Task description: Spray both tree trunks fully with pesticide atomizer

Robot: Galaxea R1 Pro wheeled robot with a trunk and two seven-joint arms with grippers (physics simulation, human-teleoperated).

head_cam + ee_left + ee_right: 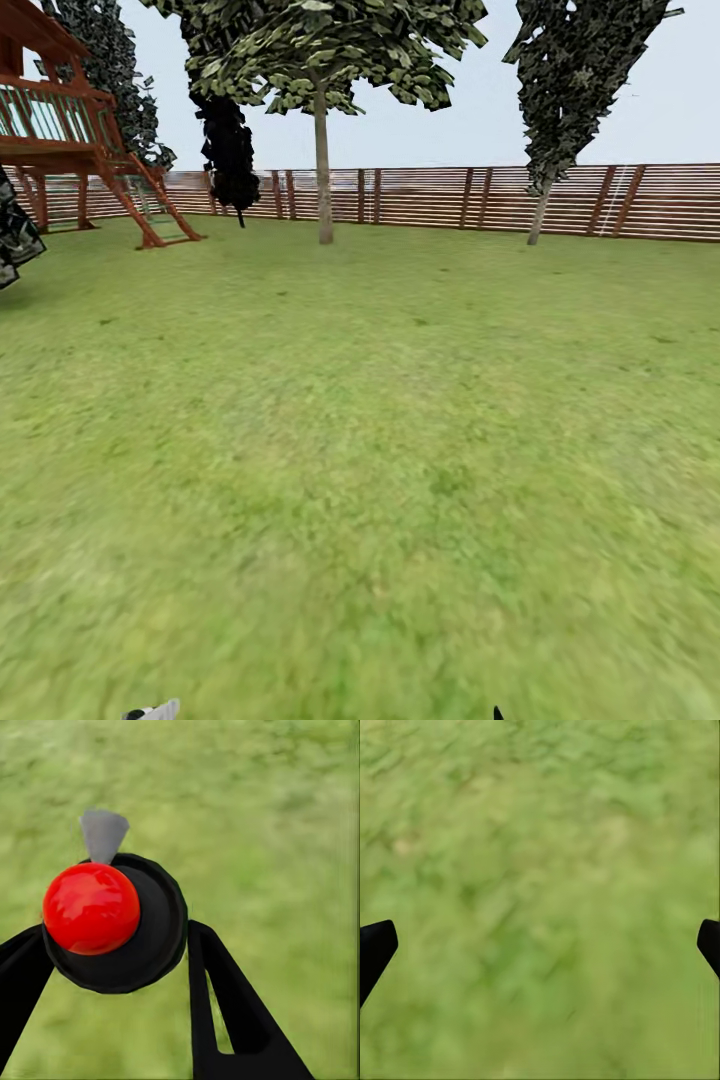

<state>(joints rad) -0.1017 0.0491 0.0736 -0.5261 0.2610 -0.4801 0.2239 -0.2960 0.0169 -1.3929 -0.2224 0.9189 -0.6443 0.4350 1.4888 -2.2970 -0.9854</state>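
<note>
- Head view: wide lawn [360, 480] ahead, two trees [322, 120] far off by the slat fence [440, 195], wooden play tower [70, 120] off to the left.
- Left wrist: left gripper [120, 960] clamped on the pesticide atomizer [112, 922], dark round body with a red ball, wedged between both fingers [225, 1012]; grass beyond.
- Right wrist: right gripper [540, 945] spread wide, fingertips [375, 945] apart over blurry grass, holding nothing.

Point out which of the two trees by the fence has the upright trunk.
The tree nearer the play frame: its pale trunk rises straight from the lawn. The other tree, further right along the fence, has a thinner, leaning trunk.
</note>
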